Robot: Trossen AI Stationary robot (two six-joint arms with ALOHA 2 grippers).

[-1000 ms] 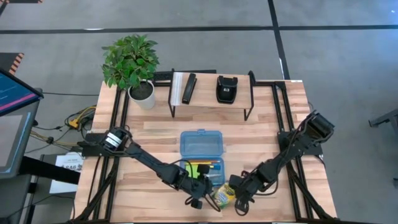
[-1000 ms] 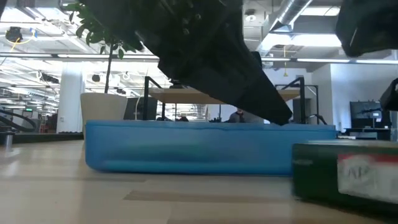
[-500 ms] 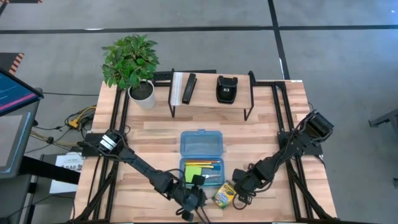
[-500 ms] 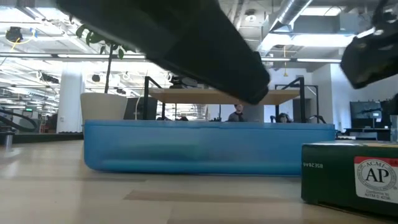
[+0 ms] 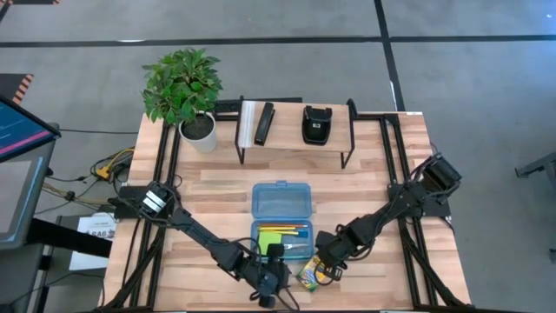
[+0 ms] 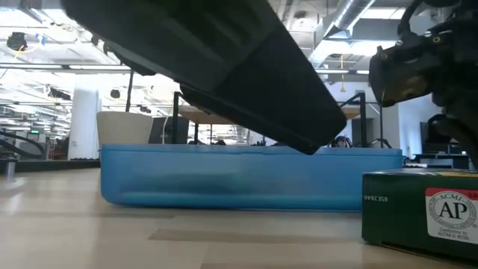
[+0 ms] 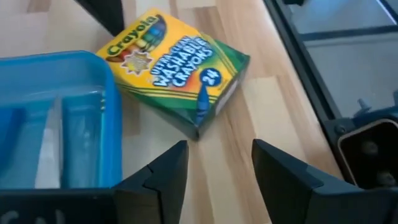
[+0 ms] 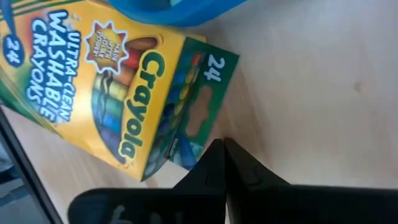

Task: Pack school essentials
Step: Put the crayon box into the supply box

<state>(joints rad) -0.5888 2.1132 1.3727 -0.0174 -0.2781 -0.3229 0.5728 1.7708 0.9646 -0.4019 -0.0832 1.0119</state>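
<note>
High view: the crayon box [image 5: 313,273] lies at lower centre, just off the lower right corner of the blue case [image 5: 282,224], unpacked. The right gripper [image 5: 329,259], fingers pressed together, nudges it; the left gripper [image 7: 214,171] waits spread. Next, lift it in.

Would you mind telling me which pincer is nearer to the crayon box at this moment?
Right. The right pincer sits directly at the crayon box, nearly touching one end. The left pincer is open, a short gap away beside the blue case.

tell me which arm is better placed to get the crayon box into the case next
Right, probably. The right tool is shut and sits against the crayon box, beside the blue case. The left tool is open, with only bare table between its fingers.
</note>
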